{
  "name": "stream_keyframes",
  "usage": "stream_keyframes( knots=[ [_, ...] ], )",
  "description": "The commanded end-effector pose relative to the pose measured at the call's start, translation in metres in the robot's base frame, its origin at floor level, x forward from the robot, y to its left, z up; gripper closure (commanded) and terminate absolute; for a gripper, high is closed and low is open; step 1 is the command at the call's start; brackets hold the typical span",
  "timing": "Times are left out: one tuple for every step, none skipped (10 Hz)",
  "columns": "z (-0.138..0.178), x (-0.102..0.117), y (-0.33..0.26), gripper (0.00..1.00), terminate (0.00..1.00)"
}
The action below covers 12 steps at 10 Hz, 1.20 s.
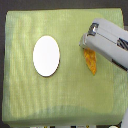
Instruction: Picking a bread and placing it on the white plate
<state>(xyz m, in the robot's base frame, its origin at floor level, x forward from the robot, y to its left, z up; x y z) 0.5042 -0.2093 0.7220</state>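
The task looks to be in its early part. The white plate (pixel 46 56) lies bare on the green-covered bench (pixel 30 100), with nothing on it, so the placing is not yet done. The bread (pixel 91 61) is on the bench directly under the hand (pixel 89 44), with its upper end hidden beneath the hand's pale housing and only its lower part showing below it.

Whether the hand has closed on the bread cannot be told — the fingers are out of sight under the casing, and the picture is too coarse to show a gap or a grip. The hand sits over the loaf's upper end, so this reads as the reach or the grasp itself, not the carry.

The bread's long axis runs from the hand downward in the exterior view, slanting a little toward the exterior view's right, and its free tapered tip points away from the hand toward the near edge of the bench.

The plate lies well apart from the hand, off toward the exterior view's left — what is left, by this showing, is a secure grip, a lift, a carry across and the setting down.
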Motion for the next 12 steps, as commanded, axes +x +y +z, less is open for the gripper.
stream_keyframes(
  knots=[
    [0.005,0.005,-0.012,1.0,0.0],
    [0.006,0.006,-0.012,1.0,0.0],
    [0.007,0.007,-0.013,1.0,0.0],
    [0.008,0.006,-0.014,1.0,0.0],
    [0.008,0.006,-0.016,1.0,0.0],
    [0.01,0.006,-0.017,1.0,0.0],
    [0.016,0.007,-0.019,1.0,0.0],
    [0.041,0.005,-0.022,1.0,0.0],
    [0.058,0.005,-0.023,1.0,0.0],
    [0.085,0.007,-0.02,1.0,0.0],
    [0.113,0.01,-0.012,1.0,0.0],
    [0.127,0.01,-0.007,1.0,0.0]
  ],
)
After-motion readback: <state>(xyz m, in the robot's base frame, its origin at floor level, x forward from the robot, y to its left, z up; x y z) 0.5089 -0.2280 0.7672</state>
